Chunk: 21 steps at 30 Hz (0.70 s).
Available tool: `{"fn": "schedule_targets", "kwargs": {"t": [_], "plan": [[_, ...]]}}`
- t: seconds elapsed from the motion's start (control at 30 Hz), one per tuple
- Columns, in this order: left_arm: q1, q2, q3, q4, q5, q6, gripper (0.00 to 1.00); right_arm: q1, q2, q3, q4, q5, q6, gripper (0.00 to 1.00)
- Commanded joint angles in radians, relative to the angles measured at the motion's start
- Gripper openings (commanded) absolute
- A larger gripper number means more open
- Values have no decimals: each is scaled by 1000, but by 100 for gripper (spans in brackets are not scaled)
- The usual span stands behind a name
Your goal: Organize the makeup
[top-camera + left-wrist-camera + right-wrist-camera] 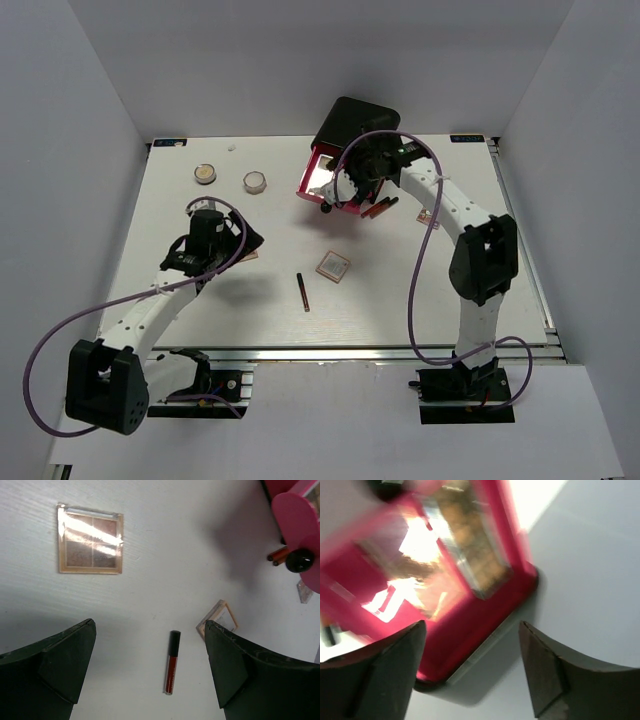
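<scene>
Dark red lipstick tube with black cap (pixel 171 662) lies loose on white table (pixel 380 310), nearest to bases, not sorted yet. Square pink-beige eyeshadow palette (pixel 333 266) just beyond it. Left gripper (pixel 150 624) hovers wide, empty; clear-lid palette (pixel 90 539) near it is likely its target. Two round tan compacts (pixel 205 174) far left. Right gripper (pixel 472 625) wide, empty, over open pink drawer (pixel 485 615) of black box (pixel 355 125). Palette seems to lie inside; view blurred.

The left arm (pixel 150 308) and right arm (pixel 440 195) have white links with bulky black joint housings. A purple cable (pixel 412 305) loops from each black base to behind the gripper. The left gripper (pixel 150 625) and right gripper (pixel 472 625) have matte black wedge fingers (pixel 60 665) with scuffed edges.
</scene>
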Motion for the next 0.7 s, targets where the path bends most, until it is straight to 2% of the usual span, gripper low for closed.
{"fn": "schedule_targets", "kwargs": {"t": [0.0,0.03,0.07,0.1,0.13,0.2,0.27,0.43,0.57,0.67], "plan": [[7,27,45,-93,-62,-41,98,-8,-124,-32,249,-77,187,78],[8,59,54,-116,-72,-79,98,-13,-173,-55,312,-80,432,77],[10,79,64,-137,-76,-100,98,-17,-199,-87,384,-62,576,78],[13,102,83,-179,-81,-116,98,-21,-225,-155,514,-36,711,83],[13,150,94,-200,-82,-156,98,-25,-280,-194,561,34,951,89],[15,205,119,-246,-82,-175,98,-42,-336,-301,578,53,1111,89],[15,291,174,-271,-95,-144,98,-73,-426,-381,558,-3,1265,89],[15,478,372,-368,-199,97,98,-93,-618,-697,567,-53,1374,89],[15,636,556,-443,-240,262,98,-114,-690,-805,584,-47,1429,89],[13,718,610,-458,-237,336,98,-129,-716,-837,595,-48,1466,89]]}}
